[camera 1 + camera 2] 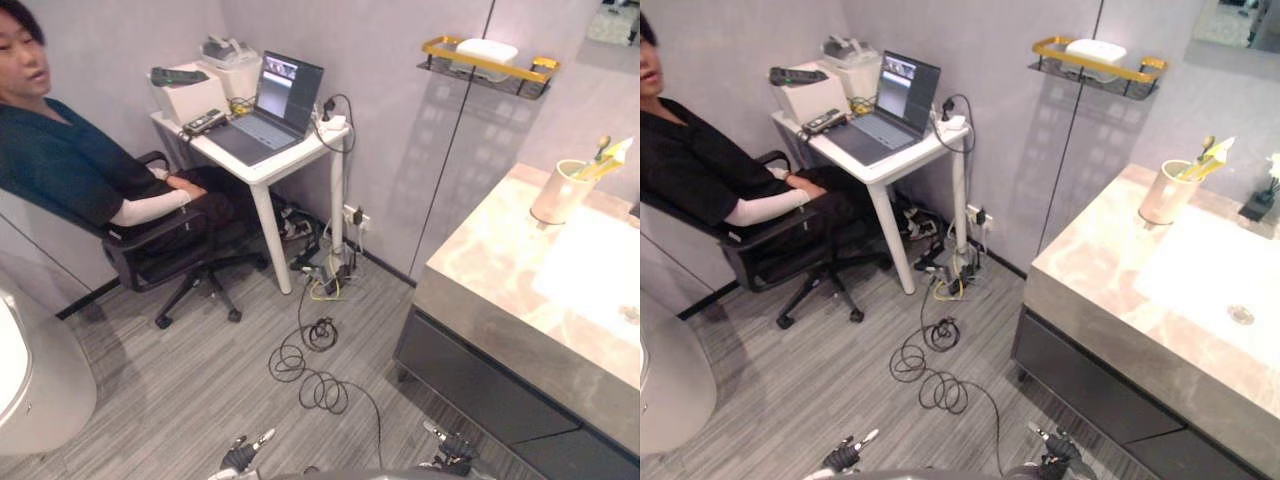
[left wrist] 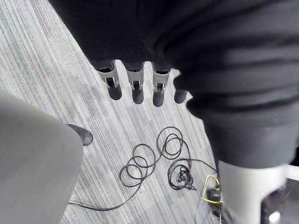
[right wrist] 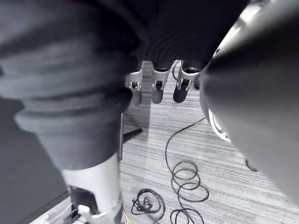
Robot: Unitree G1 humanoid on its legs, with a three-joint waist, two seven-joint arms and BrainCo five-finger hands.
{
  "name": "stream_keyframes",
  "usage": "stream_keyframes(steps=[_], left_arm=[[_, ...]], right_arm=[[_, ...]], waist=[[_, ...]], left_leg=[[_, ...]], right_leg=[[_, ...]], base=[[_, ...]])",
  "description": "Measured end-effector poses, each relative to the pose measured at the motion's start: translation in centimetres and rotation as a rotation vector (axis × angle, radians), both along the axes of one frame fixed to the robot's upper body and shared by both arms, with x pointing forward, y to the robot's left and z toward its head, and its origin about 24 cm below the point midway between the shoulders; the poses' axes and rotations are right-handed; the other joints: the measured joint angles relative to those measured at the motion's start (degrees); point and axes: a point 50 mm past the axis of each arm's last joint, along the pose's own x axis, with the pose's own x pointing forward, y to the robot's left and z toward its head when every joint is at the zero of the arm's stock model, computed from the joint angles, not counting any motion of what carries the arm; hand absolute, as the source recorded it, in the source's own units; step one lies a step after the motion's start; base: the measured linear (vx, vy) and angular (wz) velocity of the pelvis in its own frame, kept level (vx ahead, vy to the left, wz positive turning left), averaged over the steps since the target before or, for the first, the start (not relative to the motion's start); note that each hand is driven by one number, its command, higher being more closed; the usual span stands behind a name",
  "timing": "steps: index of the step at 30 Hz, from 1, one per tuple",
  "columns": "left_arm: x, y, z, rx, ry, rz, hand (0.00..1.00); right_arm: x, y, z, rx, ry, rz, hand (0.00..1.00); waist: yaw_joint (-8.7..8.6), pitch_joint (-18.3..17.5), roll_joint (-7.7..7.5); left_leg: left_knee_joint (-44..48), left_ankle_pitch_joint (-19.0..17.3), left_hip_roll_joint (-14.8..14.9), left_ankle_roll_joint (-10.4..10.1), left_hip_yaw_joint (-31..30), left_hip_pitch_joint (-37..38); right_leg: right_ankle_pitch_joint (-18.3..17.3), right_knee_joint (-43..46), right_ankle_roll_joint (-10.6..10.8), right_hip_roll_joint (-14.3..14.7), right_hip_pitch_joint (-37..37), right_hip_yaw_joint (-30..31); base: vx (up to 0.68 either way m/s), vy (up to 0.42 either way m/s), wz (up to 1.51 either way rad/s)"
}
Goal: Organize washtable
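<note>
Marble-topped bench (image 1: 480,300) stands to your right, with a white sink (image 1: 1205,270) set into its top. Near the wall on that bench a cream cup (image 1: 556,195) stands upright just beside the sink, with yellow items (image 1: 606,160) sticking out of it. On the wall up and to the left of the cup hangs a gold-railed shelf (image 1: 488,64) carrying a white dish (image 1: 487,49). Your left hand (image 1: 241,456) and right hand (image 1: 456,449) both hang low over the grey floor (image 1: 190,380), well apart from the bench, fingers straight and loose, holding nothing. A person (image 1: 70,165) sits in a black chair (image 1: 165,262) at the far left.
</note>
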Motion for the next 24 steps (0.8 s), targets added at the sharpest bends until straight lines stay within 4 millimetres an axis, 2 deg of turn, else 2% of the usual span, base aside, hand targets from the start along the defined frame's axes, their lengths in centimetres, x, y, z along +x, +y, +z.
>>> stream_keyframes(steps=[1, 3, 5, 7, 8, 9, 10, 13, 15, 19, 22, 24], left_arm=[[0.0, 0.3, 0.1, 0.005, -0.003, 0.015, 0.0], [0.0, 0.7, 0.1, 0.008, -0.005, 0.044, 0.0], [0.2, 0.8, 0.1, 0.017, -0.006, 0.038, 0.0], [0.3, 1.0, 0.2, 0.034, -0.001, 0.007, 0.0], [0.4, 1.0, 0.2, 0.038, 0.002, -0.004, 0.0], [0.5, 1.0, 0.1, 0.04, 0.013, -0.028, 0.0], [0.5, 0.8, 0.0, 0.036, 0.031, -0.045, 0.0], [0.4, 0.0, -0.2, 0.019, 0.042, -0.062, 0.0], [0.3, -0.1, -0.3, 0.02, 0.049, -0.078, 0.0], [0.3, 0.6, -0.1, 0.049, 0.051, -0.081, 0.0], [0.4, 1.1, 0.0, 0.068, 0.046, -0.07, 0.0], [0.6, 1.2, 0.1, 0.067, 0.028, -0.045, 0.0]], right_arm=[[-0.6, 0.4, -0.2, 0.016, 0.015, -0.013, 0.0], [-0.8, 0.6, -0.3, 0.024, 0.018, -0.022, 0.0], [-1.5, 0.9, -0.4, 0.032, 0.032, -0.029, 0.0], [-1.8, 1.2, -0.5, 0.048, 0.037, -0.063, 0.0], [-1.8, 1.3, -0.5, 0.052, 0.039, -0.065, 0.0], [-1.8, 1.3, -0.5, 0.052, 0.042, -0.064, 0.0], [-1.6, 0.9, -0.5, 0.042, 0.04, -0.063, 0.0], [-2.5, -0.5, -0.4, 0.006, 0.065, -0.06, 0.0], [-3.2, -0.5, -0.5, 0.001, 0.086, -0.042, 0.0], [-3.4, -0.1, -0.6, 0.007, 0.096, -0.013, 0.0], [-3.5, 0.5, -0.8, 0.021, 0.103, -0.004, 0.0], [-3.6, 0.6, -0.8, 0.018, 0.102, 0.012, 0.0]], waist=[[-0.02, 0.0, -0.48], [-0.23, -0.1, -1.11], [0.01, -0.5, -1.63], [0.09, -1.6, -2.36], [0.17, -2.1, -3.15], [0.14, -2.1, -2.9], [-0.02, -2.4, -1.58], [-0.02, -3.0, -0.15], [-0.14, -3.2, -0.28], [-0.02, -3.5, -1.22], [0.03, -3.0, -1.97], [0.21, -2.8, -1.79]], left_leg=[[0.5, 0.0, 0.1, 0.0, -2.1, -1.2], [0.8, 0.0, 0.1, 0.0, -5.6, -3.0], [0.5, 0.6, 0.4, -0.8, -8.9, -3.6], [-1.4, 3.1, 0.9, -3.4, -10.8, -4.3], [-2.2, 4.2, 1.2, -4.0, -11.0, -4.4], [-4.2, 5.6, 2.0, -5.6, -10.8, -4.5], [-6.4, 7.2, 3.8, -5.8, -10.9, -4.3], [-8.3, 8.4, 5.6, -6.3, -11.0, -3.5], [-8.4, 8.5, 6.0, -6.6, -11.5, -3.1], [-8.3, 9.3, 5.7, -7.3, -12.9, -3.9], [-6.9, 9.5, 4.7, -7.4, -16.1, -6.2], [-6.1, 10.1, 3.9, -7.0, -17.3, -7.8]], right_leg=[[-0.1, 0.5, 0.2, 2.1, -0.4, 6.2], [-0.4, 1.3, 0.7, 5.8, -0.7, 14.4], [-2.1, 0.4, 2.0, 7.7, -0.1, 18.3], [-6.5, -6.2, 1.8, 7.2, 2.9, 17.3], [-7.5, -8.6, 2.2, 7.0, 3.6, 17.2], [-9.1, -12.6, 4.6, 6.8, 4.5, 17.3], [-9.3, -14.4, 4.3, 7.9, 4.3, 16.6], [-8.8, -16.3, 3.5, 9.1, 4.8, 16.0], [-8.6, -17.9, 3.1, 9.4, 6.4, 15.0], [-8.6, -18.9, 2.9, 9.3, 6.9, 14.0], [-9.4, -18.9, 1.7, 9.3, 7.0, 11.2], [-10.2, -18.4, 1.8, 9.0, 6.9, 9.2]], base=[[-0.08, -0.107, 1.15], [-0.07, -0.134, 0.97], [-0.03, -0.198, 0.87], [-0.04, -0.284, 0.41], [-0.08, -0.327, -0.07], [-0.08, -0.27, -0.19], [-0.08, -0.258, -0.21], [-0.06, -0.163, -0.13], [-0.05, -0.082, 0.14], [-0.03, -0.028, 0.23], [-0.03, -0.024, 0.53], [-0.02, -0.026, 0.59]])
